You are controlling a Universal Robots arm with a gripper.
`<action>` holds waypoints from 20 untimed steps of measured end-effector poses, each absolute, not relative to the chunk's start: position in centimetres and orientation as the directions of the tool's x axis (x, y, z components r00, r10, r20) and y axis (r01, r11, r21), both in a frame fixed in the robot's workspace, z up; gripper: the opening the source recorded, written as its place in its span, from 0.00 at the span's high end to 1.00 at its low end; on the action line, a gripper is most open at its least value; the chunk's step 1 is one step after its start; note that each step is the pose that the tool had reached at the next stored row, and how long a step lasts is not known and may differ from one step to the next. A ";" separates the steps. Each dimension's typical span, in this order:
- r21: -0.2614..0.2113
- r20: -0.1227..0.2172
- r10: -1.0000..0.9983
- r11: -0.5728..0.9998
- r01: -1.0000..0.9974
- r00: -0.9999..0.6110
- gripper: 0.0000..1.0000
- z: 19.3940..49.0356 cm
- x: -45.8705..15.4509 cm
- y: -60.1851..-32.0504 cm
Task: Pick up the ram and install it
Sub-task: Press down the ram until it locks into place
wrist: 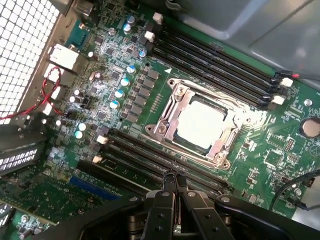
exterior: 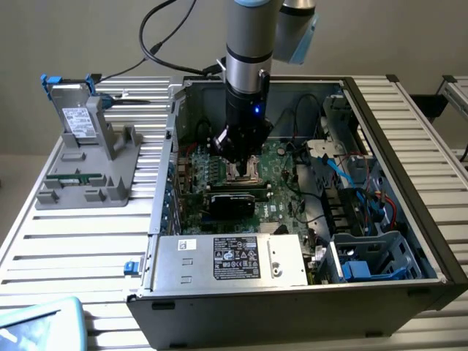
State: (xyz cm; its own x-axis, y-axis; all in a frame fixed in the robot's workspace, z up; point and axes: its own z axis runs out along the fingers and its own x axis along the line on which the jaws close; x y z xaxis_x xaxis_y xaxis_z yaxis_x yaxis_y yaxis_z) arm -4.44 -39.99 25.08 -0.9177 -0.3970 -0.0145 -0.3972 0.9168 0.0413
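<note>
The black two-finger gripper (wrist: 175,176) hangs low inside the open grey computer case (exterior: 409,168), its fingers pressed together with nothing between them, tips just above the black memory slots (wrist: 165,160) beside the silver CPU socket (wrist: 200,122). The thin green ram stick (exterior: 73,176) lies on the grey holder (exterior: 88,191) outside the case, well apart, near the exterior view's left edge.

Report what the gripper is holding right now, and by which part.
Nothing is held. The gripper is shut with its fingertips pressed together and nothing between them, hovering over the memory slots beside the CPU socket inside the computer case.
</note>
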 end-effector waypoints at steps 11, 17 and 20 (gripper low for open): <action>0.047 -0.017 -0.242 0.969 -0.243 -0.970 0.89 25.1 -4.4 -40.0; 0.048 -0.017 -0.150 0.987 -0.151 -0.989 0.89 25.1 -4.4 -40.0; 0.048 -0.017 -0.103 0.993 -0.104 -0.995 0.89 25.1 -4.4 -40.0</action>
State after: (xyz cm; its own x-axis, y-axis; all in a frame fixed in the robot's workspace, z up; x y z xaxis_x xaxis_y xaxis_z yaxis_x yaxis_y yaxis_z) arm -4.44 -39.99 25.06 -0.9945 -0.1031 -0.0167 -0.1038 0.9934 0.0481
